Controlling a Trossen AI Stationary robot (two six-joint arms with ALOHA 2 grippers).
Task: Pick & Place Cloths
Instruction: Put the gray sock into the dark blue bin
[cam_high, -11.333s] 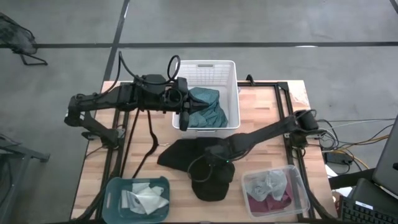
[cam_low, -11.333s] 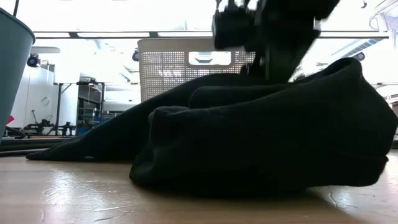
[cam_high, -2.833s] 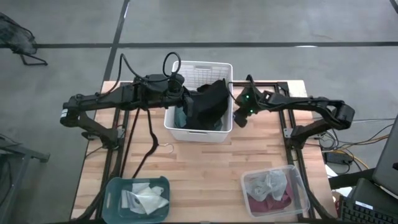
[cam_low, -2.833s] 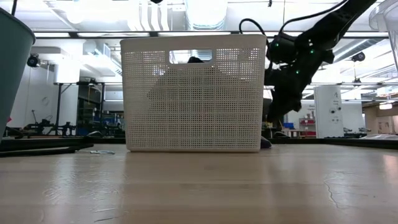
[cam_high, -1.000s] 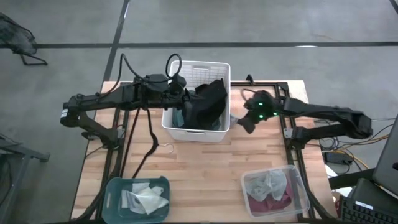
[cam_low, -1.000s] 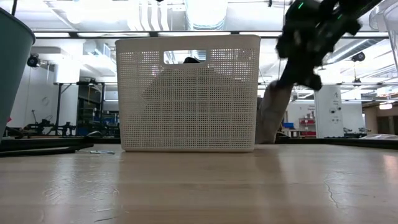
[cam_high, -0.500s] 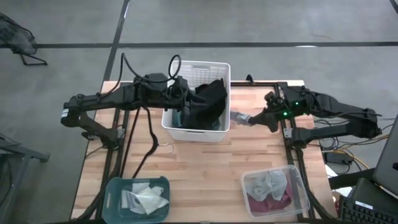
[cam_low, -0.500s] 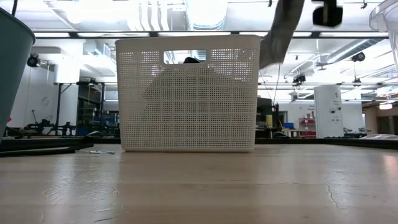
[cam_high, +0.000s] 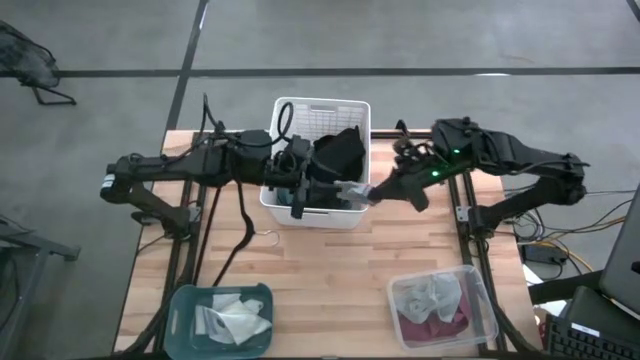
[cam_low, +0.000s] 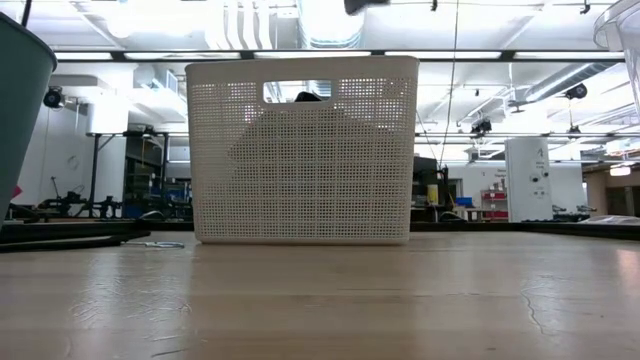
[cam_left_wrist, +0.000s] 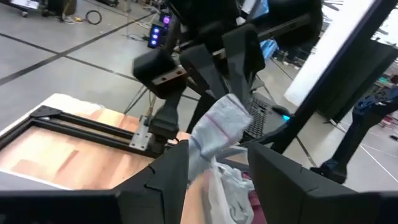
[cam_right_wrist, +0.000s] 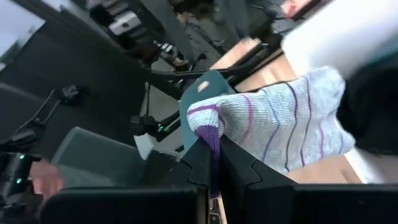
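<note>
My right gripper (cam_high: 372, 193) pinches a grey sock (cam_right_wrist: 292, 124) over the basket (cam_high: 350, 216). My left gripper (cam_left_wrist: 214, 177) stands open around it.

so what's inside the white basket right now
A black cloth is piled up inside the white basket. The left gripper and the striped grey sock in the right gripper hang over its near side. A teal cloth underneath is partly hidden.

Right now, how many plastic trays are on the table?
2: a teal tray at the table's near left corner and a clear tray at the near right corner, both holding cloths. None seems hidden.
</note>
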